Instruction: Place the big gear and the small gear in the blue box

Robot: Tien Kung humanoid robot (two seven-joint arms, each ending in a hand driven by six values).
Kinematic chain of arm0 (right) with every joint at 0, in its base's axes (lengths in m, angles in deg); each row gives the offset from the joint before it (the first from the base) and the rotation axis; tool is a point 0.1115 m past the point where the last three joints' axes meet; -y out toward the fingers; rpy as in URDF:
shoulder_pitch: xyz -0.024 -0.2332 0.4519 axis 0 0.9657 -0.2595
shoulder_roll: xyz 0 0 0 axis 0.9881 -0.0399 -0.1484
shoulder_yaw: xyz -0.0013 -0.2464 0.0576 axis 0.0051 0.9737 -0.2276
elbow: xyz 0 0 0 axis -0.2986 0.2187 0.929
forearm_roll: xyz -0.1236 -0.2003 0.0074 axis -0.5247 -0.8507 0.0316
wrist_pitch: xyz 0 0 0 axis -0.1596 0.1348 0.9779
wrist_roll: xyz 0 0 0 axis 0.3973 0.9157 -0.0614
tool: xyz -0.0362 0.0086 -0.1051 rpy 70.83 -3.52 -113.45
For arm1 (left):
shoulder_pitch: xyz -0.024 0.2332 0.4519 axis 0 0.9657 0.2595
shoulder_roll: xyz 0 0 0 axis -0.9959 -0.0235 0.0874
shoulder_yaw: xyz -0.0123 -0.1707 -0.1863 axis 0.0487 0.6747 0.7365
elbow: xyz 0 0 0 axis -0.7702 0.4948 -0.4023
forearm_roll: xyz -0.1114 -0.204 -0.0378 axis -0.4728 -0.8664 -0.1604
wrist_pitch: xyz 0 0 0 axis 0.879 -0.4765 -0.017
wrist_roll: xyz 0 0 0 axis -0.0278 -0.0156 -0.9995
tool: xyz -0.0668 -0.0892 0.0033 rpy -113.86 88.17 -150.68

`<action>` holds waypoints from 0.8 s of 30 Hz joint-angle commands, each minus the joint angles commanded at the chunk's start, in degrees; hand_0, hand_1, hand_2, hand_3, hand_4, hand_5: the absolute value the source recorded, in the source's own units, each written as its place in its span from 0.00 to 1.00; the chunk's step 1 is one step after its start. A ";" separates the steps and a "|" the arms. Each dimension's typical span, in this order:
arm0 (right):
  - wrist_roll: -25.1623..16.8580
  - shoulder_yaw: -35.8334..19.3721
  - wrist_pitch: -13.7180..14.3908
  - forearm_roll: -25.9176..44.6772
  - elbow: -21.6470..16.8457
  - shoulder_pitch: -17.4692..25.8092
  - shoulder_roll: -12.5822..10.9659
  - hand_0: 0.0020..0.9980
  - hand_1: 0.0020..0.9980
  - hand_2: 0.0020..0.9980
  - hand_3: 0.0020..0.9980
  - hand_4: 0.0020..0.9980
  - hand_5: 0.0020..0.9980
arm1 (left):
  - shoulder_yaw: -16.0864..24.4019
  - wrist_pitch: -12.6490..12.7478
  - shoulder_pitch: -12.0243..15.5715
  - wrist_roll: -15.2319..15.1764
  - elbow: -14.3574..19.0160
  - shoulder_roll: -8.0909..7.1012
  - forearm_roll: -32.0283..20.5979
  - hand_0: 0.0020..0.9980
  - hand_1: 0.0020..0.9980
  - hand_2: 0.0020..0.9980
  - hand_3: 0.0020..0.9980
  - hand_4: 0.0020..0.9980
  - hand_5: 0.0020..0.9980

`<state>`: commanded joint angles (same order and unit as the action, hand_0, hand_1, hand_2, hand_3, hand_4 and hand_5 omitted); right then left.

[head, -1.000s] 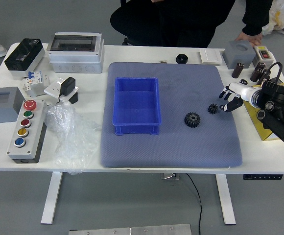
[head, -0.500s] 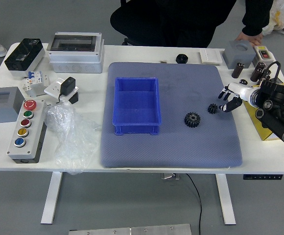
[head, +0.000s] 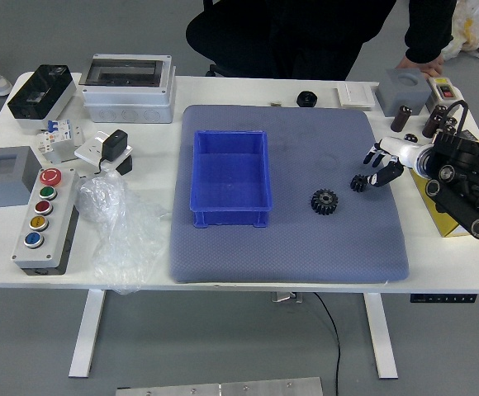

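My right hand [head: 375,167] reaches in from the right with its fingers spread, holding nothing, right beside the small gear [head: 358,183]. That small black gear lies on the grey-blue mat. The larger black gear [head: 324,201] rests on the mat to the left and slightly nearer the front edge. An open blue box [head: 230,176] stands on the left half of the mat, with nothing inside it. My left hand is out of view.
A yellow box [head: 443,216] sits under my right arm. Grey blocks and a button panel [head: 45,219] stand at the left beside a plastic bag [head: 124,239]. A person at the far side rests a hand [head: 421,65] by the grey block [head: 402,91].
My right hand has moved slightly left, and its fingertips are now closer to the small gear. Both gears and the blue box stay where they were.
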<state>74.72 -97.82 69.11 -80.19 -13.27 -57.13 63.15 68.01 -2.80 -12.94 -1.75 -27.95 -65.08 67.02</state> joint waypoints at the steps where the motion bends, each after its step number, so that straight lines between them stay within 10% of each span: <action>1: 0.17 -0.05 -0.10 -0.15 -0.20 0.02 0.03 0.57 0.56 0.74 0.73 0.66 0.17 | 0.01 -0.01 -0.03 0.00 0.00 0.01 0.01 0.86 0.83 0.83 0.78 0.60 0.37; 24: 0.63 0.44 -0.35 0.16 0.06 0.37 1.77 0.57 0.56 0.74 0.73 0.66 0.17 | -0.32 -0.08 -0.05 0.04 -0.01 0.28 -0.20 0.86 0.83 0.83 0.78 0.59 0.37</action>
<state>75.35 -97.39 68.75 -80.03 -13.21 -56.76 64.91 67.70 -2.88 -12.99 -1.71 -27.96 -64.80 66.82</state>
